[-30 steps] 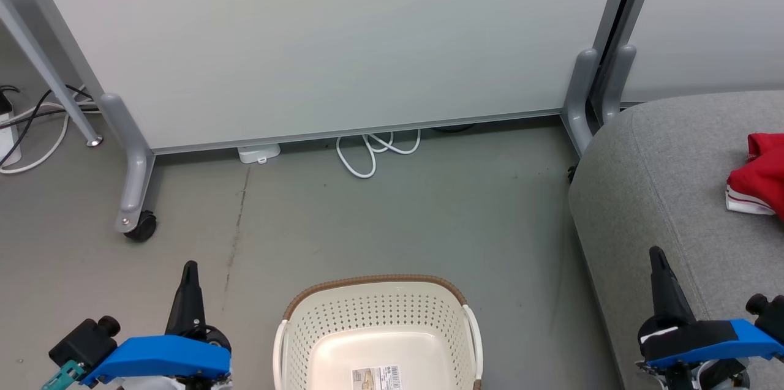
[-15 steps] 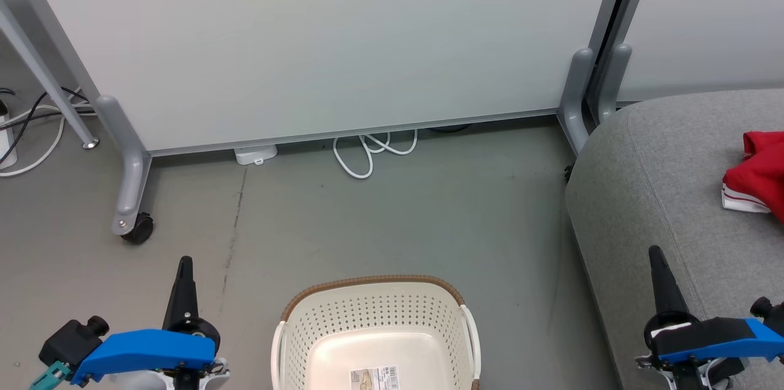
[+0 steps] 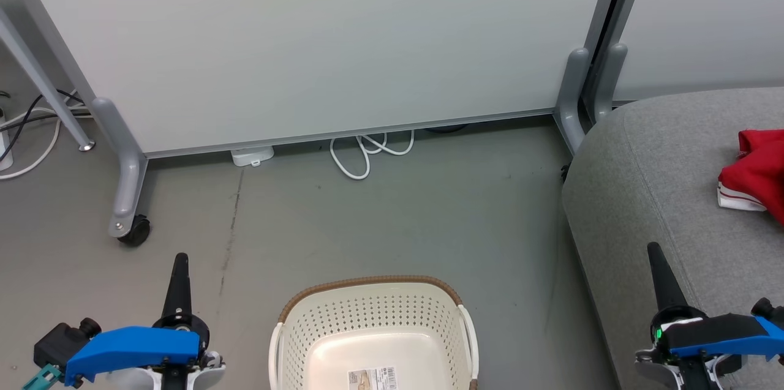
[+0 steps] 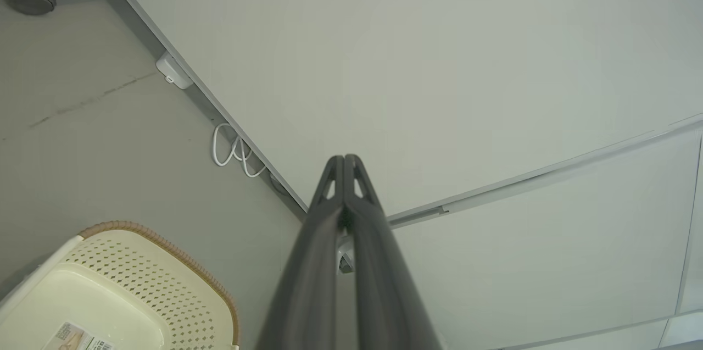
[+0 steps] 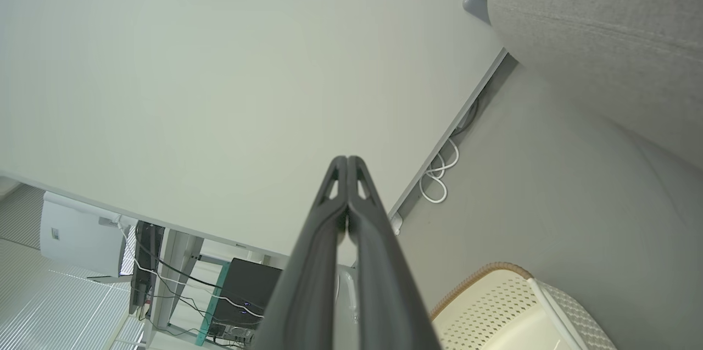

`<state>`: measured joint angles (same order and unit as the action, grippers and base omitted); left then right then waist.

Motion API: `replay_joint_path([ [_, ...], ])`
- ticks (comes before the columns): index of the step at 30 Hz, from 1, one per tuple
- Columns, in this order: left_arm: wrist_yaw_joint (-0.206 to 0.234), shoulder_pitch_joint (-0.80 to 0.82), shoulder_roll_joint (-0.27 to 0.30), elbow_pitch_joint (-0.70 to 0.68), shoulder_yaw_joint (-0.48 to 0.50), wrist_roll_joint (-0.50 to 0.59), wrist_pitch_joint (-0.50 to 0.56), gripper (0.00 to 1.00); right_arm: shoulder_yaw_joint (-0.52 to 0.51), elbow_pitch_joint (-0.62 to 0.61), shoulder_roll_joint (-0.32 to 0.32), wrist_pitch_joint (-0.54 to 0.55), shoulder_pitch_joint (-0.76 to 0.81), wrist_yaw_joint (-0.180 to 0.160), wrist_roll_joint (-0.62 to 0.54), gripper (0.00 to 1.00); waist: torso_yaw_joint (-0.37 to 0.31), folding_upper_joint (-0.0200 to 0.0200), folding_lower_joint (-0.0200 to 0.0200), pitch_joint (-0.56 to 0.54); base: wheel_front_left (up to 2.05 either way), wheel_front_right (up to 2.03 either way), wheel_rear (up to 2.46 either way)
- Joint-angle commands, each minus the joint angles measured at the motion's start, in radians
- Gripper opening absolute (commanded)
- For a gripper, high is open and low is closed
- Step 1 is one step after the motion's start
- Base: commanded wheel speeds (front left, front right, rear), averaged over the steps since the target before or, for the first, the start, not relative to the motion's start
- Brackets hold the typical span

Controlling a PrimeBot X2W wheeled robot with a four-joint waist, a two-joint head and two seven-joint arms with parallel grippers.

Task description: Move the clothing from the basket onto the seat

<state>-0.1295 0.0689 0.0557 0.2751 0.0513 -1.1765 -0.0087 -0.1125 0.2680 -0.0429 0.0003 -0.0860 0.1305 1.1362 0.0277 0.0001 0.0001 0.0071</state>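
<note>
Closing step: basket point(image 3: 373, 316) looks bare, clothing point(image 3: 756, 172) on seat point(image 3: 649, 182) to its right; left gripper point(image 3: 179, 260) and right gripper point(image 3: 654, 250), pressed together, likely need only retire.

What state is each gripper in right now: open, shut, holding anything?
Left gripper: shut, holding nothing.
Right gripper: shut, holding nothing.

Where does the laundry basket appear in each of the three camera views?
Head view: basket at the bottom centre.
Left wrist view: basket in the lower left corner.
Right wrist view: basket in the lower right corner.
Shared landmark: the looped white cable.
</note>
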Motion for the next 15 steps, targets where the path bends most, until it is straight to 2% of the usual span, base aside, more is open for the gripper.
replay_joint_path([
  [1, -0.001, 0.027, 0.004, -0.013, 0.008, -0.027, 0.009, 0.0, -0.001, -0.013, -0.008, 0.008, -0.021, 0.0, 0.03, 0.0, -0.001, -0.0001, -0.0001, 0.0, 0.0, 0.0, 0.0],
  [15, -0.001, 0.032, 0.003, -0.019, 0.023, -0.155, 0.043, 0.0, -0.002, -0.017, -0.009, 0.042, -0.024, 0.0, 0.168, 0.0, -0.008, -0.0001, -0.0001, -0.001, 0.0, 0.0, 0.0],
])
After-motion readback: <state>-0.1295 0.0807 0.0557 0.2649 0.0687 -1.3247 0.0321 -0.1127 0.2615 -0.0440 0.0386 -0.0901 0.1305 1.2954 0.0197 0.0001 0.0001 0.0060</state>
